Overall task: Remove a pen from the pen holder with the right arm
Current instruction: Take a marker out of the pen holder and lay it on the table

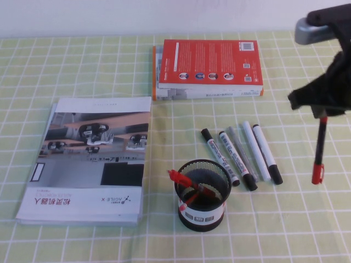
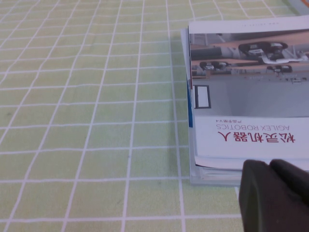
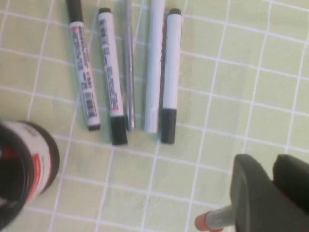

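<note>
The right claw (image 1: 322,112) hangs above the right edge of the bench, clenched on the upper end of a slim red pen (image 1: 319,145). The pen dangles almost upright from it, red-capped end down, clear of everything else. In the right wrist view its reddish tip shows beside the claw's dark fingers (image 3: 251,193).

Just toward the middle of the bench from the hanging pen lies a row of five markers and pens (image 1: 244,153), side by side on the green checked cloth (image 1: 307,230). Three are white with black caps, one is thin and grey, and one is plain white.

In front of the row, near the middle of the front edge, stands the black mesh pen holder (image 1: 202,211), upright, with a white and red label around its base. More red pens (image 1: 185,181) lean inside it.

A red-orange book (image 1: 208,63) lies flat near the middle of the far edge. A stack of grey and white brochures (image 1: 90,164) lies toward the front left corner.

The left claw (image 2: 271,166) sits low beside a corner of that stack, its two dark fingers (image 2: 256,193) pressed together on nothing.
</note>
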Available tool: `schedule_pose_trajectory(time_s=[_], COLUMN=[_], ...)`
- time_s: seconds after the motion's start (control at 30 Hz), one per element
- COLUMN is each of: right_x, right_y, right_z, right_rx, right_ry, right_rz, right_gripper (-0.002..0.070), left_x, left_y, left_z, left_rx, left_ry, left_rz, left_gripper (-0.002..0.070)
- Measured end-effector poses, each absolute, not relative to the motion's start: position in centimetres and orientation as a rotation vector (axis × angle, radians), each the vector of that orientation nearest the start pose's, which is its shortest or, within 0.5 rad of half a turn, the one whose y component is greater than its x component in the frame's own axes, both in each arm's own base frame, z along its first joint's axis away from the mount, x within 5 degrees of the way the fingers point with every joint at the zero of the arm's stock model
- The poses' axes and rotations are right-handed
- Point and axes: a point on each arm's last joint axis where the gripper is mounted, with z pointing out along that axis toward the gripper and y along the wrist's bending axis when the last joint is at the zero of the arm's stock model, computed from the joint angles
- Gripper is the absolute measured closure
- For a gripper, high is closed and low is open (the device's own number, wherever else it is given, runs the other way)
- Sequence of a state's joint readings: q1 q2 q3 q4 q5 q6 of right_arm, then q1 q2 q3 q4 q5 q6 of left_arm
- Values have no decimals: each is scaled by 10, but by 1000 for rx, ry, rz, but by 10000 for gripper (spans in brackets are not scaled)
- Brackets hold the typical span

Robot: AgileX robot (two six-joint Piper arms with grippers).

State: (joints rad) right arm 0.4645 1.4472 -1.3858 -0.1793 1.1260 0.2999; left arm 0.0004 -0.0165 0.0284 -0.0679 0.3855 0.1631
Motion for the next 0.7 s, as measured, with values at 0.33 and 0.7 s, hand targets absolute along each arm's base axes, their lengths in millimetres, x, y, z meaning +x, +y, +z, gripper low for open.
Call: schedule_pose_trajectory(time_s=[0.33, 0.7], right_x=[350, 386], right_y=[130, 126], right_z=[311, 269], right_rx=[-300, -267], right_ry=[2802, 2822], right_rz=[32, 66], right_gripper=[647, 647], left_x=[52, 52], left_y=[-2, -2], left_z=[170, 170], left_rx=[111, 111], left_ry=[1877, 1877], left_rz=[45, 45], left_gripper=[680, 680])
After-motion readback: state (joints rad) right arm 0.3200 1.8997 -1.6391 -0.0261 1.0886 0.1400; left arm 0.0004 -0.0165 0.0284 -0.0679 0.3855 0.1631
